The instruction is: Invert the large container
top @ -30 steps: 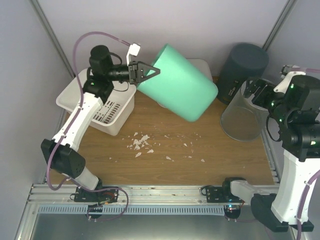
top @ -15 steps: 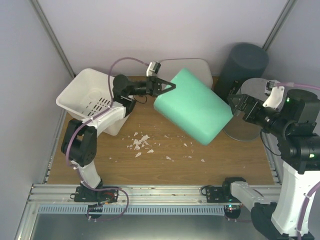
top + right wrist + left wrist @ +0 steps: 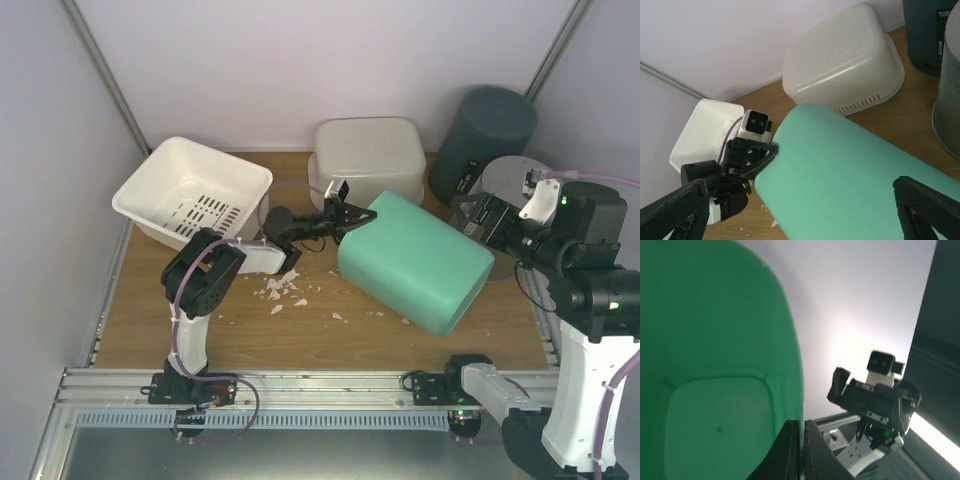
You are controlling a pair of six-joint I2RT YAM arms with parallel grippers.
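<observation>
Over the middle of the desk [image 3: 200, 335], the green container [image 3: 415, 262] has swung down from the back and now lies on its side. The left claw [image 3: 345, 215] pinches its rim, and the right claw [image 3: 478, 218] waits spread beside its base. It looks roughly half-turned.

In the left wrist view the large container [image 3: 715, 365] runs off the top, left and bottom edges, and the left pincer [image 3: 800, 426] shows only its clamped fingers [image 3: 782, 452] — their bases are cut off below. From above, the right arm [image 3: 590, 260] covers most of the mesh bin [image 3: 505, 172]. The pale scraps [image 3: 282, 288] on the counter [image 3: 230, 311] are too small to identify.
</observation>
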